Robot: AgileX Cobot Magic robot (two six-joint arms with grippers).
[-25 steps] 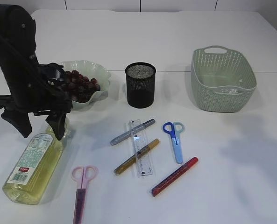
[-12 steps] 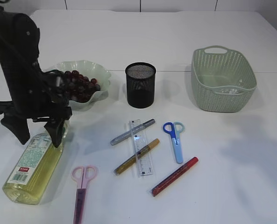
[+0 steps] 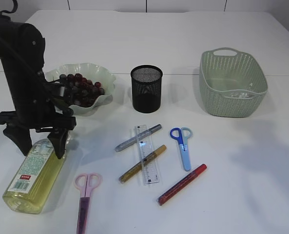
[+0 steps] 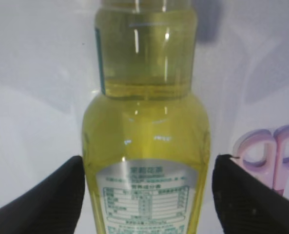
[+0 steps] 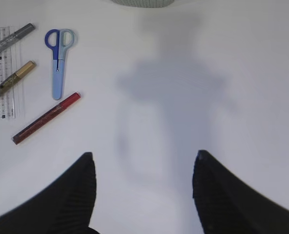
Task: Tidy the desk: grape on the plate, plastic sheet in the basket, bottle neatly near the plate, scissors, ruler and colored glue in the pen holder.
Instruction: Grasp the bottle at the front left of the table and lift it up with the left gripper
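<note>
left claw (image 3: 37,141): open wide, fingers straddling upper part of bottle, one each side, not pinching; in wrist view gaps show between pads and bottle sides
bottle (image 3: 33,176): yellow liquid, lying flat on table (image 3: 261,185), neck end up between left claw fingers, body and base running out toward camera below claw; label facing up
bottle, wrist view (image 4: 146,161): centred between the two black fingers (image 4: 42,204), neck at the far end
pink scissors (image 3: 85,197): just right of left claw, beside bottle, handles toward claw
plate (image 3: 105,80): wavy pale green bowl-like plate right behind left claw, holding dark red grapes (image 3: 81,90)
pen holder (image 3: 146,88): black mesh cup, right of plate, contents not clear
basket (image 3: 232,82): pale green, far right of left claw, clear plastic sheet (image 3: 240,95) inside at bottom
ruler (image 3: 147,155): clear, right of left claw, with silver glue pen (image 3: 137,138) and gold glue pen (image 3: 143,163) crossing it
blue scissors (image 3: 183,146): right of ruler
red glue pen (image 3: 182,184): near blue scissors, toward camera
right claw (image 5: 144,195): open, nothing between fingers, hanging above bare table; ruler, blue scissors, red glue pen off to its left
change: left claw lower and slightly nearer camera than a second ago, fingers now down around bottle; opening narrowed a touch; bottle and other items unmoved
</note>
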